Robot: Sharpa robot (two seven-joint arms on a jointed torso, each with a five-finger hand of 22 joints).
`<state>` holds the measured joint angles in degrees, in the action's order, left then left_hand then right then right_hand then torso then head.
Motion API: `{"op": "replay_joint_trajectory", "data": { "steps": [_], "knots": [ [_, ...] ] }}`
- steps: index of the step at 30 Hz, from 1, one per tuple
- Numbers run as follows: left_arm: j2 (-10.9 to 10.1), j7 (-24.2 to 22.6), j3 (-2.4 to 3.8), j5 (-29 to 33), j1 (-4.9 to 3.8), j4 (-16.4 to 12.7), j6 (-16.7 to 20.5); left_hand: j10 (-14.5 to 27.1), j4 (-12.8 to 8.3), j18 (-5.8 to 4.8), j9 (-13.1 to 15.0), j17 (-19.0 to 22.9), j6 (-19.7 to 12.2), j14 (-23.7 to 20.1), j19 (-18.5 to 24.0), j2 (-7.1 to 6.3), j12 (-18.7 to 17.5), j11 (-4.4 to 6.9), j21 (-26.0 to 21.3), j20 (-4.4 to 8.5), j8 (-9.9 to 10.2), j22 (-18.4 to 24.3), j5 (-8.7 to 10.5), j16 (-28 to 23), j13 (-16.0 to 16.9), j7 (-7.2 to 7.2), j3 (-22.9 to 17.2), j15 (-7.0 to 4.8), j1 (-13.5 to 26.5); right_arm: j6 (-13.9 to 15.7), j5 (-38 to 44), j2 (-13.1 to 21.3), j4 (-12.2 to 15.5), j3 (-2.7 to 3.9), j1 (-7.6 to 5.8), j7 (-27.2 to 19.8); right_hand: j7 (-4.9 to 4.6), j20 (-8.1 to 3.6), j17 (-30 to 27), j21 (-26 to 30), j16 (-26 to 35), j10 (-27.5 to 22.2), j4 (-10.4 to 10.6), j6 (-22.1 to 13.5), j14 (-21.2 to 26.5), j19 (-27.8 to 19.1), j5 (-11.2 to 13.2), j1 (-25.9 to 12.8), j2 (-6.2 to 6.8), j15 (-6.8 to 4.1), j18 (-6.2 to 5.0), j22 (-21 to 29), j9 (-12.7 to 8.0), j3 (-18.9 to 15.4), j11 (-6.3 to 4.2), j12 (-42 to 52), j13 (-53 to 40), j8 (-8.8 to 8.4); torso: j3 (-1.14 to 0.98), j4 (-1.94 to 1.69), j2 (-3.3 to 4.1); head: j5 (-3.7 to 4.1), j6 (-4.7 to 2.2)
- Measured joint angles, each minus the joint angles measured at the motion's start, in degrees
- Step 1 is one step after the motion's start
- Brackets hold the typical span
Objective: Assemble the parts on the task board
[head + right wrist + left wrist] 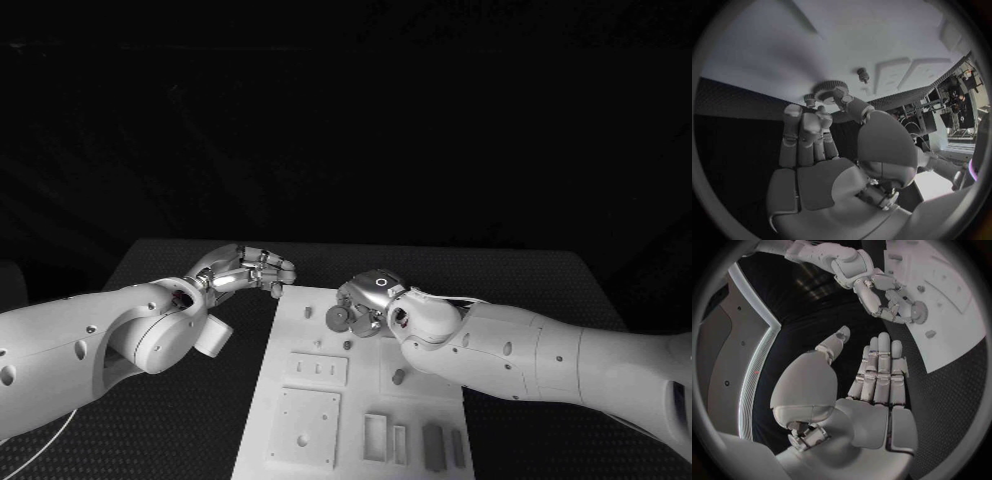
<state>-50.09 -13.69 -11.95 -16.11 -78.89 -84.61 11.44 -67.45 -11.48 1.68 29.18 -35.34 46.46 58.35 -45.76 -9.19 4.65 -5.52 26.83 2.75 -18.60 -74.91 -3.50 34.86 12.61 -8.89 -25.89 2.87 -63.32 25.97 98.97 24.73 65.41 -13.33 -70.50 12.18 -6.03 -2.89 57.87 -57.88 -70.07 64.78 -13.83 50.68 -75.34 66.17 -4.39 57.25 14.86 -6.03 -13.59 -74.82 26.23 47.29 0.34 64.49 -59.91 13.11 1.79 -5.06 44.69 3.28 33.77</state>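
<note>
- Task board (310,440): white plate lying down the middle of the black table (173,400), long axis running from the far edge toward the near edge.
- Right hand (368,300): over the board's far end, fingertips (817,117) pinching a small toothed gear (831,89) at the board surface. In the right wrist view the gear's rim shows just past the fingertips, flat against the board.
- Small peg (862,75) stands in the board just beside the gear, apart from the hand.
- Left hand (245,270): off the board, near its far left corner, above the tabletop. Holds nothing. Left wrist view shows its fingers (882,367) straight and side by side, thumb set apart.
- Near end of board: raised rectangular blocks and narrow slots (411,440), untouched by either hand.
</note>
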Motion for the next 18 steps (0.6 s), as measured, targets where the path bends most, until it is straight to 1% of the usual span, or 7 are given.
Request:
{"op": "replay_joint_trajectory", "data": {
  "steps": [8,13,14,15,16,17,18],
  "knots": [
    [-0.1,0.0,0.00,0.0,0.00,0.0,0.0,0.0,0.0,0.00,0.1,0.0,0.0,0.0,0.0,0.00,-0.2,0.00,0.0,0.00,0.0,0.0,0.00,0.0,0.0,0.00,0.0,0.00,0.0,1.9,-1.8,1.7,1.7,0.01,-0.10,-0.3,-0.03,0.02,0.0,0.0,0.2,-0.1,0.2,-0.8,-0.1,0.0,-0.3,0.0,0.00,0.12,0.00,0.1,0.0,-0.2,0.09,0.0,0.1,-0.03,-0.03,0.03,-0.02,0.08,-0.05],
    [-0.1,0.0,0.00,0.0,0.00,0.0,0.0,0.0,-0.1,0.00,0.1,0.0,0.0,0.0,0.0,0.10,-0.2,0.00,0.0,0.00,0.0,0.0,0.00,0.0,0.0,0.00,-0.1,0.00,0.1,3.2,-3.8,3.8,3.7,0.13,-0.95,-0.9,-0.03,0.02,0.2,0.0,0.2,-0.3,0.2,-1.0,-0.2,0.0,-1.4,0.0,0.00,0.21,0.01,0.1,0.0,-0.2,0.27,0.3,0.1,-0.03,-0.07,0.06,-0.03,0.20,-0.24],
    [-0.1,0.0,0.00,0.0,0.00,0.1,0.0,0.0,-0.1,0.00,0.1,0.0,0.0,0.0,0.0,0.16,-0.2,0.00,0.0,0.00,0.0,0.0,0.00,0.0,0.0,0.00,-0.1,0.00,0.2,3.4,-4.2,4.4,4.1,0.27,-1.20,-1.1,-0.03,0.03,0.2,0.0,0.2,-0.3,0.2,-1.0,-0.2,0.0,-1.7,0.0,0.00,0.21,0.01,0.1,0.0,-0.2,0.28,0.3,0.2,-0.03,-0.07,0.06,-0.03,0.24,-0.30],
    [-0.1,0.0,0.00,0.0,0.00,0.1,0.0,0.0,-0.1,0.00,0.1,0.0,0.0,0.0,0.0,0.22,-0.2,0.00,0.0,0.00,0.0,0.0,0.00,0.0,0.0,0.00,-0.1,0.00,0.2,3.6,-4.9,5.2,4.6,0.55,-1.43,-1.3,-0.06,0.03,0.2,0.0,0.2,-0.3,0.2,-1.0,-0.2,0.0,-1.8,0.0,0.00,0.21,0.01,0.1,0.0,-0.2,0.28,0.3,0.2,-0.03,-0.10,0.07,-0.03,0.29,-0.35],
    [-0.1,0.0,0.00,0.0,0.00,0.2,0.0,0.0,-0.1,0.00,0.1,0.0,0.0,0.0,0.0,0.22,-0.2,0.00,0.0,0.00,0.0,0.0,0.00,0.0,0.0,0.00,-0.1,0.00,0.2,3.8,-5.8,6.2,5.1,1.00,-1.71,-1.7,-0.26,0.08,0.2,0.0,0.2,-0.3,0.2,-0.8,-0.2,-0.1,-1.8,0.0,0.00,0.30,0.01,0.2,0.0,-0.2,0.28,0.3,0.2,0.21,-0.11,0.09,-0.03,0.37,-0.40],
    [-0.1,0.0,0.00,0.0,-0.01,0.2,0.0,0.0,-0.1,0.00,0.1,0.0,0.0,0.0,0.0,0.22,-0.2,0.00,0.0,0.00,0.0,0.0,0.00,0.0,0.0,0.00,-0.1,0.00,0.2,4.0,-6.7,7.2,5.7,1.32,-1.95,-2.0,-0.27,0.11,0.3,0.0,0.2,-0.3,0.2,-0.8,-0.3,-0.1,-1.8,0.0,0.00,0.58,0.01,0.2,0.1,-0.2,0.28,0.3,0.2,0.48,-0.11,0.09,-0.03,0.42,-0.44],
    [-0.2,0.0,0.00,0.0,0.00,0.3,0.0,0.0,-0.1,0.00,0.1,0.0,0.0,0.0,0.0,0.22,-0.2,0.00,0.0,0.00,0.0,0.0,0.00,0.0,0.0,0.00,-0.1,0.00,0.2,4.1,-7.5,8.1,6.2,1.52,-2.22,-2.3,-0.27,0.11,0.3,0.0,0.2,-0.3,0.2,-0.8,-0.2,-0.1,-1.8,0.0,0.00,0.62,0.01,0.2,0.1,-0.2,0.28,0.3,0.2,0.48,-0.12,0.09,-0.03,0.50,-0.48]
  ]
}}
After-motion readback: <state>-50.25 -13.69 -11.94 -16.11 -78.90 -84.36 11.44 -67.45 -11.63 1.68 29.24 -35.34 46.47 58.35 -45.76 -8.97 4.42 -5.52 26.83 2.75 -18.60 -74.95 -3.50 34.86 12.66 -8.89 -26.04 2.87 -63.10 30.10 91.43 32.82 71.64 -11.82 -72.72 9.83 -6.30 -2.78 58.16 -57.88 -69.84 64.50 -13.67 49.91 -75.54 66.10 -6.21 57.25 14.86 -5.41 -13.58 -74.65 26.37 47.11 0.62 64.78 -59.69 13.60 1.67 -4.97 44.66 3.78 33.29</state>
